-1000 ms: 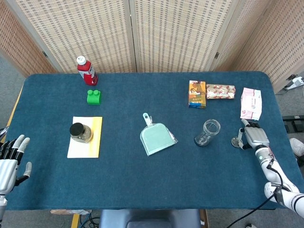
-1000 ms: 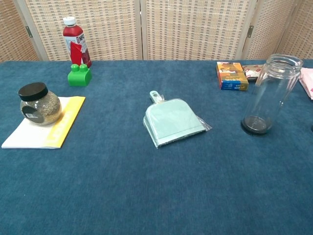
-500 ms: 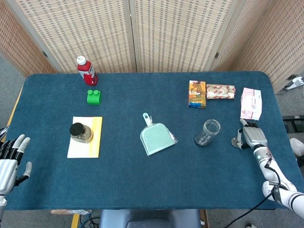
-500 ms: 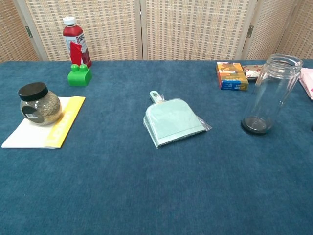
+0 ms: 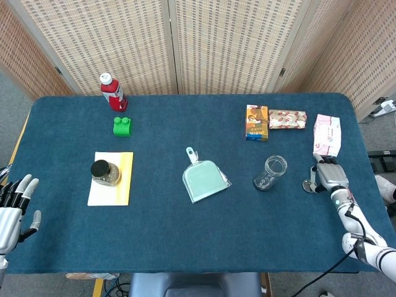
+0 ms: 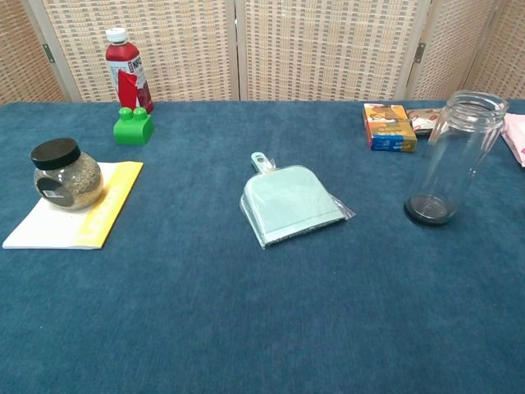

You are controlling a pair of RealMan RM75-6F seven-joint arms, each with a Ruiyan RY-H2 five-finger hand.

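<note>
Right hand [image 5: 328,177]: fingers curled over a small round lid [image 5: 307,184] on the tabletop [image 5: 185,241], right of the open glass jar [image 5: 270,172]; grip unclear. Lid not lifted. Left hand [image 5: 13,207]: spread, empty, at left edge.

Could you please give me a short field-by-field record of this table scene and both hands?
Right hand: the right hand rests on the blue table, touching a small round metal lid
Left hand: the left hand hangs at the table's left edge, fingers spread, holding nothing
Nearest to right hand: empty clear glass jar; pink packet
Centre: pale green plastic dustpan
Left side: black-lidded round jar of grains on a white and yellow pad
Back: red bottle; green toy brick; orange box
</note>
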